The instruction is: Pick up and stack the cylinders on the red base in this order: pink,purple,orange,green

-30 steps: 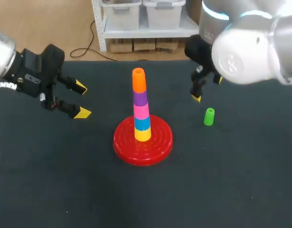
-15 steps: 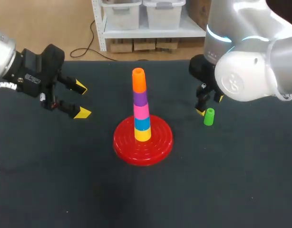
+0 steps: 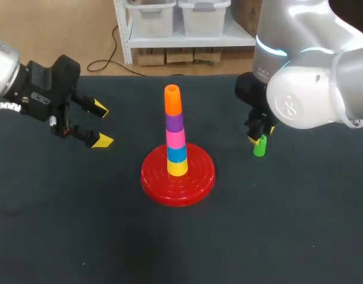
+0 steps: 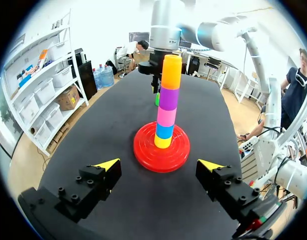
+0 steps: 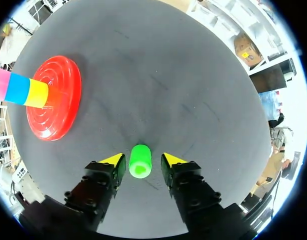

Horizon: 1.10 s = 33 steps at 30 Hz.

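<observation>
A dark bench carries a round red base near its middle, with a post rising from it. Five cylinders are stacked on the post, from the bottom up: yellow, blue, pink, purple and orange on top. The green cylinder is not on the stack. It stands upright on the bench to the right of the base, apart from it. The right arm comes in from the right and points down over this cylinder. In the right wrist view, the right pincer is spread, and the green cylinder sits between its two yellow-tipped fingers. A thin strip of bench shows on each side, so neither finger presses on it. The cylinder is level with the yellow tips and seen end-on. The left pincer hangs above the bench well to the left of the base, also spread wide and pinching nothing, its fingers pointing toward the stack.
</observation>
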Tool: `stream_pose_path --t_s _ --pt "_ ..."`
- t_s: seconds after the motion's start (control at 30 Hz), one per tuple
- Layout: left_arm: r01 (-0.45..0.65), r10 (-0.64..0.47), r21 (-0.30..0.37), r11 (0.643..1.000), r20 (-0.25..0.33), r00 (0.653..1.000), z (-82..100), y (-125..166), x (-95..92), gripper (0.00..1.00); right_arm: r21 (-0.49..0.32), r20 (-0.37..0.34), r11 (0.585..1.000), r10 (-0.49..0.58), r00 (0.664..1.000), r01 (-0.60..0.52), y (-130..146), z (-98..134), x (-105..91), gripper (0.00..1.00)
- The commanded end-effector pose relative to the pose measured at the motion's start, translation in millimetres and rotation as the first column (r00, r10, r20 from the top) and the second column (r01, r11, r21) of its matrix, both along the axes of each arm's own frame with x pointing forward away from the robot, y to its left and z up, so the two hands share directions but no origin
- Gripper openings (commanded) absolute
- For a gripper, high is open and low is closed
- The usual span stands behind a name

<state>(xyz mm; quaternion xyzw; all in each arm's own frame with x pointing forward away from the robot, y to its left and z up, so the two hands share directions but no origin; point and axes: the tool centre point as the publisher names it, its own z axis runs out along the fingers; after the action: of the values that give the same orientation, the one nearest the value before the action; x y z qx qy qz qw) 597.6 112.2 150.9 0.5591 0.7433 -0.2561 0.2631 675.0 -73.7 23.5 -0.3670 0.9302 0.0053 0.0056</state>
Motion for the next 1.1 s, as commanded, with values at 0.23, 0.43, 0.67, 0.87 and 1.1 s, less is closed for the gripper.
stream_pose_path --t_s 0.23,0.43,0.67,0.87,1.1 --pt "0.0 0.0 -0.002 1.0 0.002 1.0 -0.7 0.2 -0.5 1.0 -0.001 0.0 1.0 -0.004 1.0 0.004 -1.1 -0.1 -1.7 0.38" --pt "0.0 0.0 -0.002 1.0 0.002 1.0 -0.7 0.2 -0.5 1.0 0.002 -0.006 1.0 -0.002 1.0 0.002 0.0 -1.1 -1.6 0.11" --pt "0.0 0.0 -0.002 1.0 0.002 1.0 -0.7 0.2 -0.5 1.0 0.019 0.032 0.999 0.037 0.999 -0.037 15.1 38.2 3.9 0.0" --pt "0.0 0.0 -0.002 1.0 0.002 1.0 -0.7 0.2 -0.5 1.0 0.016 0.031 0.993 0.119 0.992 -0.12 39.5 102.9 5.8 0.0" --pt "0.0 0.0 -0.002 1.0 0.002 1.0 -0.7 0.2 -0.5 1.0 0.017 0.077 0.981 0.193 0.978 -0.195 61.3 162.3 1.8 0.0"
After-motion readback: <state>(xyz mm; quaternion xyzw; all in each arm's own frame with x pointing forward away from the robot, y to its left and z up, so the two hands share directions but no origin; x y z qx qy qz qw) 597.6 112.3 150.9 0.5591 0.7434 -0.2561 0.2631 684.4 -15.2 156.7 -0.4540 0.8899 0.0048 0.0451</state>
